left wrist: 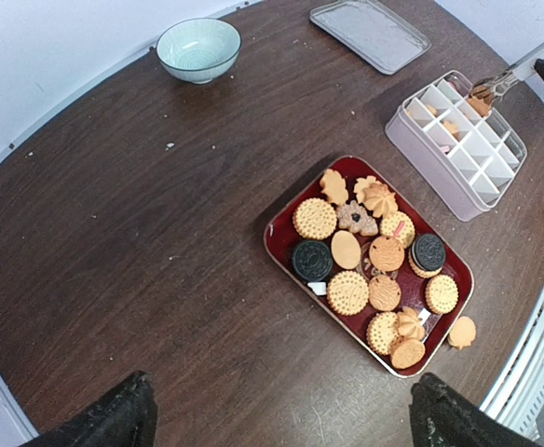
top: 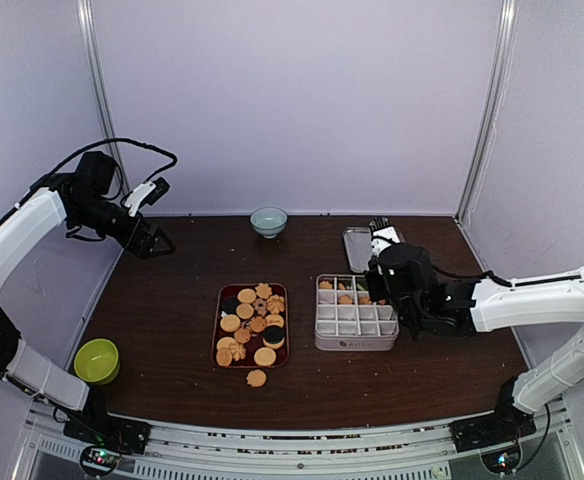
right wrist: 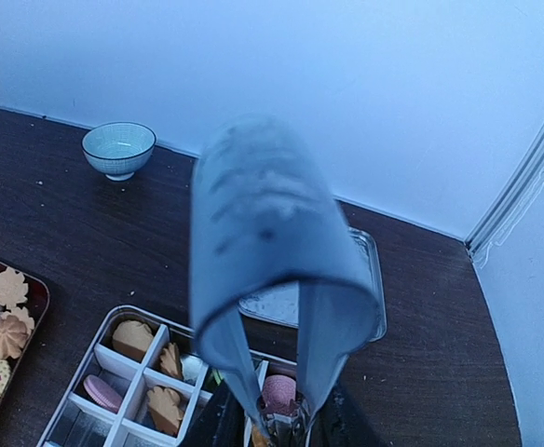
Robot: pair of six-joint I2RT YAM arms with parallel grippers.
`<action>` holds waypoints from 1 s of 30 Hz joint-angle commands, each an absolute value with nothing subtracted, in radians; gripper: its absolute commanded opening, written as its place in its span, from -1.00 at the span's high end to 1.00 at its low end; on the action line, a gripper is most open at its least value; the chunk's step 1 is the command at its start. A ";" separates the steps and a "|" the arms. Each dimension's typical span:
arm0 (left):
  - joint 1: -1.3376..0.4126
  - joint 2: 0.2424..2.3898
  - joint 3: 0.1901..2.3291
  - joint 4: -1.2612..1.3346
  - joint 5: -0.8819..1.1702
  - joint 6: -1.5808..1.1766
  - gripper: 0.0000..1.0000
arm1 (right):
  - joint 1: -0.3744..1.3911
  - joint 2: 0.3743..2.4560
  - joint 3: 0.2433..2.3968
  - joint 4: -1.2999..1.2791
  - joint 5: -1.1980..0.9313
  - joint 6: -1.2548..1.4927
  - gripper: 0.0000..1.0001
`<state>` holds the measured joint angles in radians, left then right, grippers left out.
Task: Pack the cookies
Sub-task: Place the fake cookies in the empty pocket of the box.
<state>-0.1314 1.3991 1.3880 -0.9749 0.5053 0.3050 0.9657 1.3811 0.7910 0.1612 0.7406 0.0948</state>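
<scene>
the right gripper [right wrist: 277,424] has its jaws clamped on a pair of grey metal tongs [right wrist: 263,233], with a dark finger [right wrist: 221,419] pressing each arm just above the tips. the tongs' looped end rises up toward the wrist. directly under those jaws sits a white plastic box divided into a grid of cells [top: 357,338]. a golden-brown bit shows at the tongs' tips, though i cannot tell whether it is pinched or lying in the cell below. a few of the cookies [right wrist: 165,405], small golden, leaf-shaped and pink biscuits, lie in the cells to the left of the jaws. beyond the jaws a flat clear lid [right wrist: 360,289] rests on the dark wooden table [top: 172,320], and farther off to their left stands a pale blue ceramic bowl [right wrist: 118,149].

the left gripper [left wrist: 281,424] hangs high with its jaws spread wide, holding nothing. ahead of and below them, well apart, most of the biscuits lie heaped on a dark red rectangular tray [left wrist: 277,233]. one stray golden cookie [left wrist: 461,331] lies on the table just beside the tray's corner.
</scene>
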 commanded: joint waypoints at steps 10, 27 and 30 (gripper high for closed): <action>-0.124 1.393 1.407 -0.980 0.518 0.307 -0.95 | 0.960 1.247 0.798 0.170 0.751 0.087 0.42; -0.124 1.391 1.408 -0.983 0.513 0.308 -0.95 | 0.935 1.283 0.773 0.183 0.664 0.150 0.32; -0.124 1.393 1.408 -0.983 0.513 0.308 -0.95 | 0.924 1.278 0.762 0.180 0.665 0.144 0.32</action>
<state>-0.1314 1.3991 1.3880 -0.9764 0.5053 0.3050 0.9394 1.2850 0.7765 0.1543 0.6621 0.1356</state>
